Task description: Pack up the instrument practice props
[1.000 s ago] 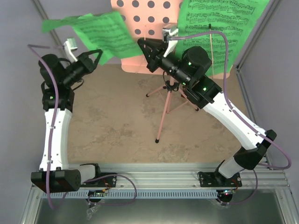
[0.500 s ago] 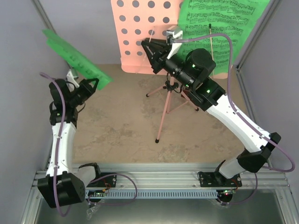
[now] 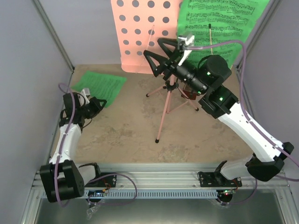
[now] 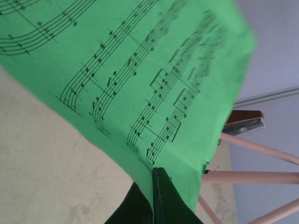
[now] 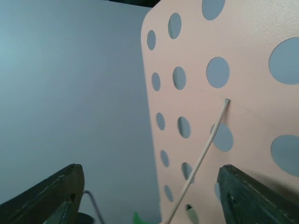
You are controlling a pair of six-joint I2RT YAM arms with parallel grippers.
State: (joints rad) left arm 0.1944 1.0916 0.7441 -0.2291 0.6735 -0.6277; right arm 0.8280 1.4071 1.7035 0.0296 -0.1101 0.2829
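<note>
**Setting the first page down on the left**

My left gripper (image 3: 96, 103) is clamped shut on the corner of one green sheet-music page (image 3: 100, 85), which lies low over the table's left side, near the wall. I would let it settle flat before releasing, then back straight out so the paper does not drag.

My right gripper (image 3: 153, 46) stands wide open and holds nothing, just in front of the pink music stand (image 3: 131, 25), with the thin wire retainer (image 5: 201, 154) between its fingers. The second page (image 3: 219, 23) rests on the desk's right side.
</note>
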